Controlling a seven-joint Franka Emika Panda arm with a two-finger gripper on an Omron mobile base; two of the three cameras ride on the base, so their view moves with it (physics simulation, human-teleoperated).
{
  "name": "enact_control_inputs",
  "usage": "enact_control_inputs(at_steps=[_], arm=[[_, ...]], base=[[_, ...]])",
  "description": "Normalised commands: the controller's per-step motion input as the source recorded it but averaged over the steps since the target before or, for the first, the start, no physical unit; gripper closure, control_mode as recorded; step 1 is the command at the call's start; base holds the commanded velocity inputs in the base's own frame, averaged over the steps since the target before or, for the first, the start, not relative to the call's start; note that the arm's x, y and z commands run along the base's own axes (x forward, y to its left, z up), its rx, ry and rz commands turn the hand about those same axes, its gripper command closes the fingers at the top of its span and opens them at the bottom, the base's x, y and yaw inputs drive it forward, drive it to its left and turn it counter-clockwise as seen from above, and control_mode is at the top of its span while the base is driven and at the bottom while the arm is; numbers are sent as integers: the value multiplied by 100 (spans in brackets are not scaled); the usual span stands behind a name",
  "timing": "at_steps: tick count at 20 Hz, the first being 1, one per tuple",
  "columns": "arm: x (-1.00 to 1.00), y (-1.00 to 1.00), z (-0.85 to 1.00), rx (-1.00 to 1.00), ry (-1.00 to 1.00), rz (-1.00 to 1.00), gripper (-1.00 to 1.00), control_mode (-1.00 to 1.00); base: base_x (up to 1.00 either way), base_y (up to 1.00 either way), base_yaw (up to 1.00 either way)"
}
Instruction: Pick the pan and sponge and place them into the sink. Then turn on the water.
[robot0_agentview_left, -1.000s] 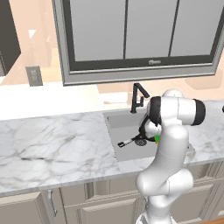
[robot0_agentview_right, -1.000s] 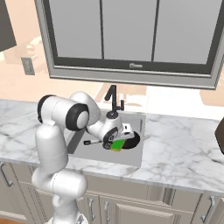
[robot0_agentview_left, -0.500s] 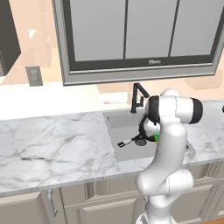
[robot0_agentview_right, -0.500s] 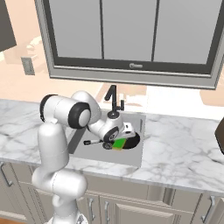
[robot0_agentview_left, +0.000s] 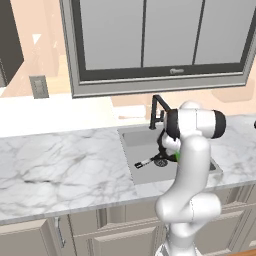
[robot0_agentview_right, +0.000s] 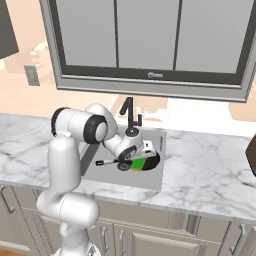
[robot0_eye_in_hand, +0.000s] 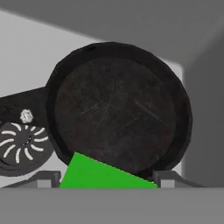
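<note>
Hand view looks down into the grey sink (robot0_eye_in_hand: 26, 65), where the round black pan (robot0_eye_in_hand: 118, 109) lies on the basin floor with its bowl facing up. Its dark handle runs off toward nine o'clock, passing just above the round slotted drain (robot0_eye_in_hand: 17, 146) at about eight o'clock. At six o'clock the bright green sponge (robot0_eye_in_hand: 105, 175) sits between the two finger tips of the gripper (robot0_eye_in_hand: 107, 180), its upper corner overlapping the pan's rim. The fingers (robot0_eye_in_hand: 46, 178) stand wide on either side of the sponge, and whether they press it or have let go cannot be told. In the right base view the white arm bends from the counter (robot0_agentview_right: 205, 165) down into the sink (robot0_agentview_right: 155, 175), with the gripper (robot0_agentview_right: 139, 159) low over the basin, the sponge (robot0_agentview_right: 138, 164) showing green with a yellow underside against the pan (robot0_agentview_right: 150, 161), and the pan's silver-tipped handle pointing toward nine o'clock. The black faucet (robot0_agentview_right: 129, 114) stands at the sink's back edge, at twelve o'clock from the pan. In the left base view the pan (robot0_agentview_left: 161, 161) and its handle lie in the sink (robot0_agentview_left: 140, 140) beside the arm, a sliver of the sponge (robot0_agentview_left: 177, 156) at the arm's edge, and the faucet (robot0_agentview_left: 157, 111) behind them.
</note>
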Motion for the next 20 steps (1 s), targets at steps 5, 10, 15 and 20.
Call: enact_control_inputs(at_steps=[5, 10, 15, 20], arm=[[7, 0, -45, -1, -3, 3, 100, -100], [6, -3, -28, 0, -5, 3, 100, -100], [0, -6, -9, 0, -7, 3, 100, -100], [0, -8, -2, 0, -9, 4, 100, -100]], base=[[0, 0, 0], [0, 0, 0], [0, 0, 0], [0, 0, 0]])
